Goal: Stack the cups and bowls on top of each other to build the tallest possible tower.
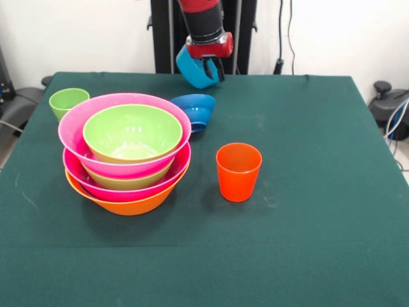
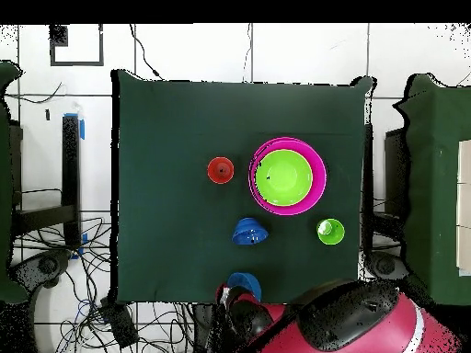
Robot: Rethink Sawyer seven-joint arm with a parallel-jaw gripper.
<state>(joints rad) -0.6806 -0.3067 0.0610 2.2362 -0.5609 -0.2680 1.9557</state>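
The tower (image 1: 125,153) stands at the left: an orange bowl (image 1: 121,203) lowest, then pink, green, a second pink bowl (image 1: 77,125) and a green bowl (image 1: 132,131) on top. From overhead the tower (image 2: 287,176) shows as green inside pink. An orange-red cup (image 1: 238,171) (image 2: 220,170) stands upright to its right. A light green cup (image 1: 67,101) (image 2: 330,232) stands behind the tower. A dark blue bowl (image 1: 195,109) (image 2: 248,232) lies tilted on the cloth. My gripper (image 1: 209,69) (image 2: 241,296) hangs above the table's far edge, shut on the rim of a light blue bowl (image 1: 192,70) (image 2: 245,283).
The green tablecloth (image 1: 307,211) covers the whole table. Cables and chair bases lie on the floor beyond both side edges.
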